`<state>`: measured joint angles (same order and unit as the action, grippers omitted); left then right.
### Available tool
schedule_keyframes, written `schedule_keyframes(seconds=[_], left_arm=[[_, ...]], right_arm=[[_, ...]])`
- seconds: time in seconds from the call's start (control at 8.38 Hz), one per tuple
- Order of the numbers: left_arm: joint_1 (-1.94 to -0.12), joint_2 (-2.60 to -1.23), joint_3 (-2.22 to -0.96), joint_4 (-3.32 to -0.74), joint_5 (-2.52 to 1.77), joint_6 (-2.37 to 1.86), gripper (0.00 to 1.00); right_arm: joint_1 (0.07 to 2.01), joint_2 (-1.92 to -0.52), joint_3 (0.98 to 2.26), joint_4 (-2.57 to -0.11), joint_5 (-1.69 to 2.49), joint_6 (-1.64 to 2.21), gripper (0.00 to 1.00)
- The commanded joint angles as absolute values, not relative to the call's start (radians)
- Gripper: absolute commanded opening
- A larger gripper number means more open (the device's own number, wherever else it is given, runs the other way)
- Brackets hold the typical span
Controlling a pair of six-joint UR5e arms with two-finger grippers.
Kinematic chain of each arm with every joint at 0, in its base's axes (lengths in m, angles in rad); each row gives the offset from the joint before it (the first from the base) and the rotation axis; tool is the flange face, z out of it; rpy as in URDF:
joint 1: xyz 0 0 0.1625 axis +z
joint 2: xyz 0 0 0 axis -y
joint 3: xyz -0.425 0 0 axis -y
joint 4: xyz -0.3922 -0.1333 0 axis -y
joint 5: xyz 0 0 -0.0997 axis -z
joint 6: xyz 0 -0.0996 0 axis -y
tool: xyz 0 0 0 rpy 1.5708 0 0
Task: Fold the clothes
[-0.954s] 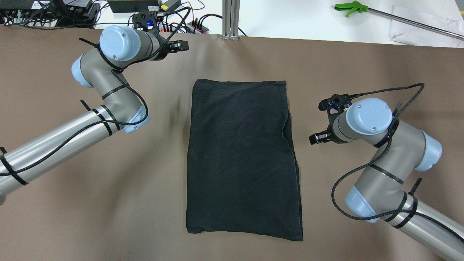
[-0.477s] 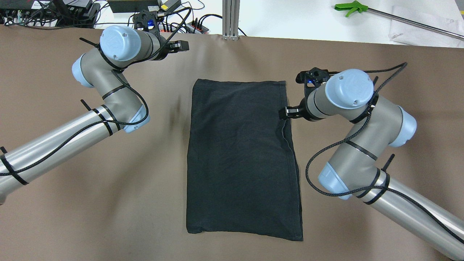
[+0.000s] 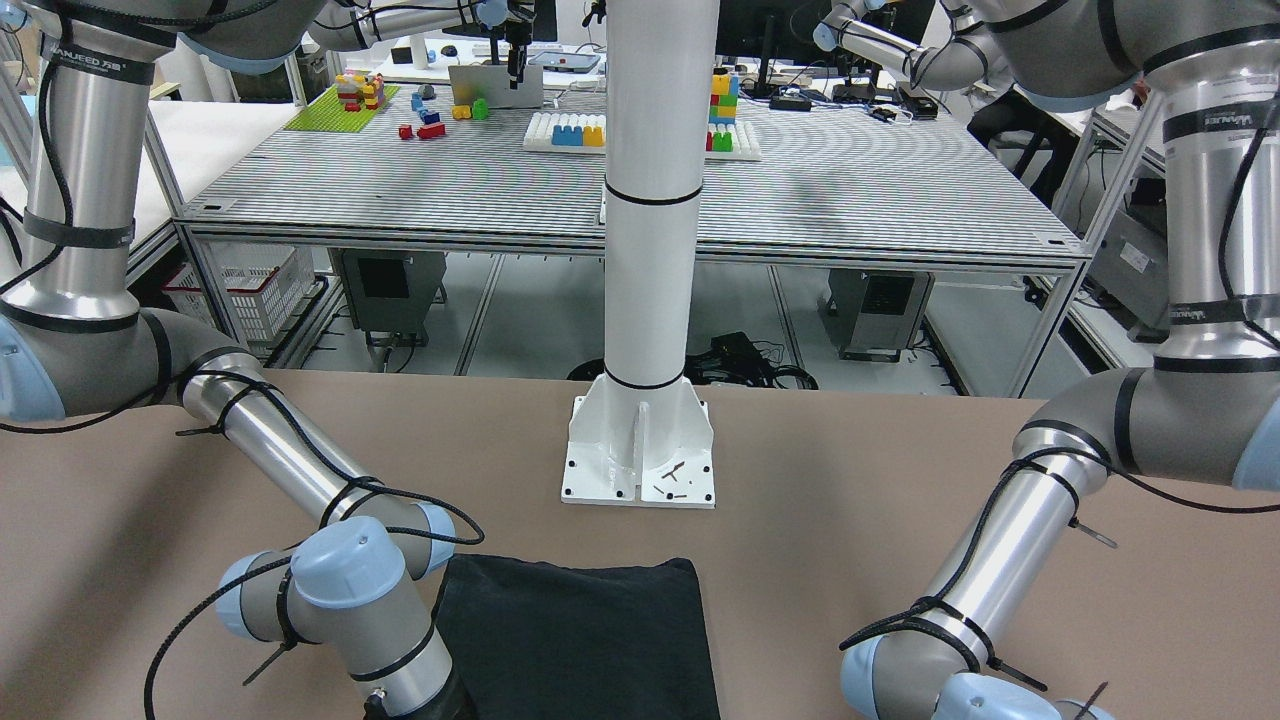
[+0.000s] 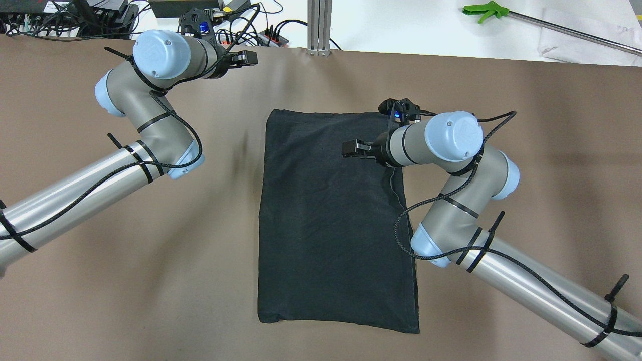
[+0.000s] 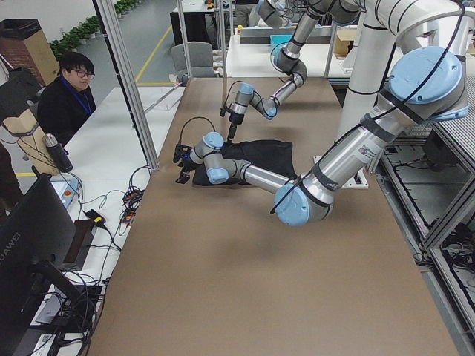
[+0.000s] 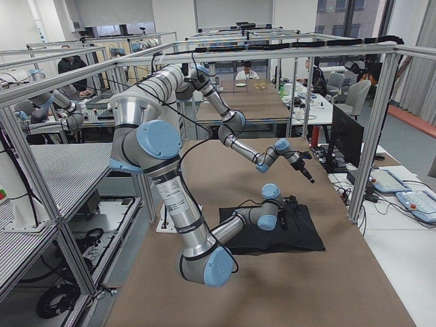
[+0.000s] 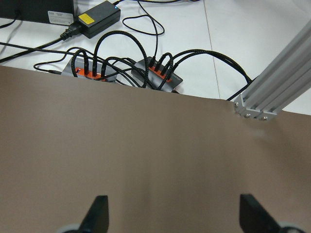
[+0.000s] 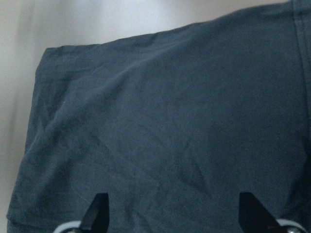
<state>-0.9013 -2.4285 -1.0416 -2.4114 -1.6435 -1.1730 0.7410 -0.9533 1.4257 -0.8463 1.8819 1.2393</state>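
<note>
The clothes (image 4: 331,225) are one black garment lying flat as a tall rectangle in the middle of the brown table, also seen in the front-facing view (image 3: 580,640). My right gripper (image 4: 349,149) hovers over its far right part, open, with nothing between the fingers. In the right wrist view the garment (image 8: 160,121) fills the picture, with the right gripper (image 8: 175,213) spread wide just above it. My left gripper (image 4: 248,58) is open over bare table near the far edge, beyond the garment's far left corner. The left wrist view shows that gripper (image 7: 175,216) wide apart above the tabletop.
A white pole base (image 3: 640,455) stands on the table's robot side. An aluminium post (image 4: 319,25) rises at the far edge. Power strips and cables (image 7: 126,73) lie beyond that edge. A green-handled tool (image 4: 484,11) rests at far right. A person (image 5: 67,96) sits beside the table.
My right arm swung from the table right of the garment to a spot over its far right part. The left gripper drifted slightly toward the far edge. The garment stayed still.
</note>
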Motion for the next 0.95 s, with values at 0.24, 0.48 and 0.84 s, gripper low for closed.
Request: schedule_keyframes(seconds=[0.24, 0.48, 0.84], left_arm=[[-0.914, -2.428, -1.040, -2.411, -1.643, -1.173, 0.95], [-0.916, -2.437, -1.040, -2.410, -1.641, -1.175, 0.95], [-0.916, -2.441, -1.040, -2.408, -1.641, -1.175, 0.95]], right_arm=[[0.699, -1.038, 1.344, -0.726, 1.893, 1.295, 0.94], [0.706, -1.115, 1.348, -0.694, 1.910, 1.287, 0.94], [0.762, -1.141, 1.399, -0.650, 2.011, 1.318, 0.94]])
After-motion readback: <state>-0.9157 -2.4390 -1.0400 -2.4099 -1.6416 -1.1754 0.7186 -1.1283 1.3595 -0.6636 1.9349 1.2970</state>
